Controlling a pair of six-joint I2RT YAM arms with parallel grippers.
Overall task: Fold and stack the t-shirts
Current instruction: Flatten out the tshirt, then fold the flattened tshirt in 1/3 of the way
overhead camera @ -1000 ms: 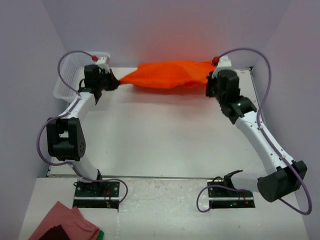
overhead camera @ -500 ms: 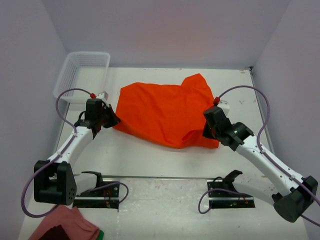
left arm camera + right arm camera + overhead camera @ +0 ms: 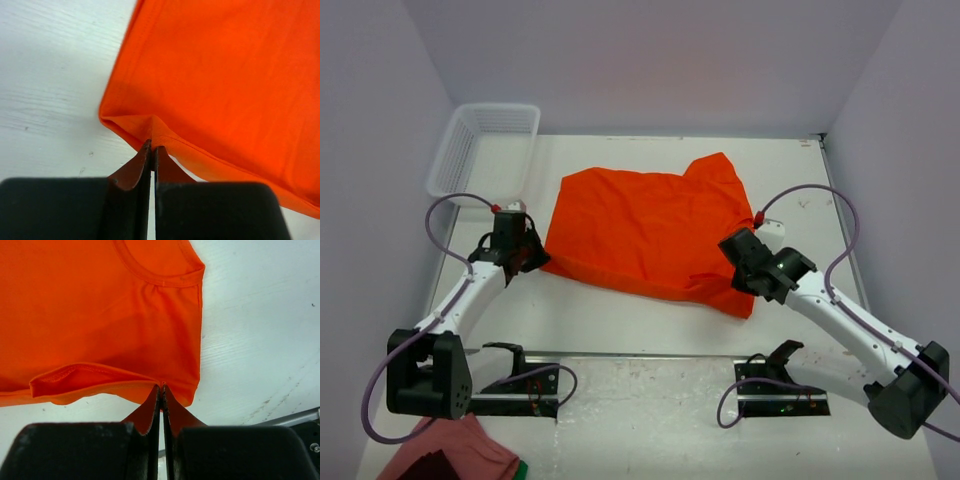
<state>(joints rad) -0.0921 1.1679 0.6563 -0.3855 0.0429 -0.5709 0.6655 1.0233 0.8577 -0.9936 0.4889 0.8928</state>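
Now the t-shirt [image 3: 645, 235], plain bright orange-red, lies spread on the table [image 3: 620, 320] between the two tools, mostly flat, with one part jutting out on the far side toward the right tool's side. Its near edge runs from one tool to the other.

The left tool [image 3: 530, 256] is clenched on the shirt's near-left corner. In the left wrist view the two dark fingers [image 3: 131, 175] are pressed together with only a thin line between them, and the hemmed edge of the cloth puckers to a small peak where it enters the tips of the left tool [image 3: 151, 147]. The rest of the fabric spreads away ahead of it and to its right, lying on the white table.

The right tool [image 3: 740, 275] is likewise clamped on the shirt's near-right corner. In the right wrist view the right tool [image 3: 161, 387] has its tips closed on the fabric edge. Just to its left a fold of hem [image 3: 75, 375] stands open like a small pocket, and farther ahead a curved stitched opening [image 3: 155, 275] shows.

Beyond the left tool, at the table's far-left corner, stands a white wire basket [image 3: 485, 145]. Behind the left arm's base, off the table's near edge, lies a pinkish-red cloth [image 3: 450, 450].
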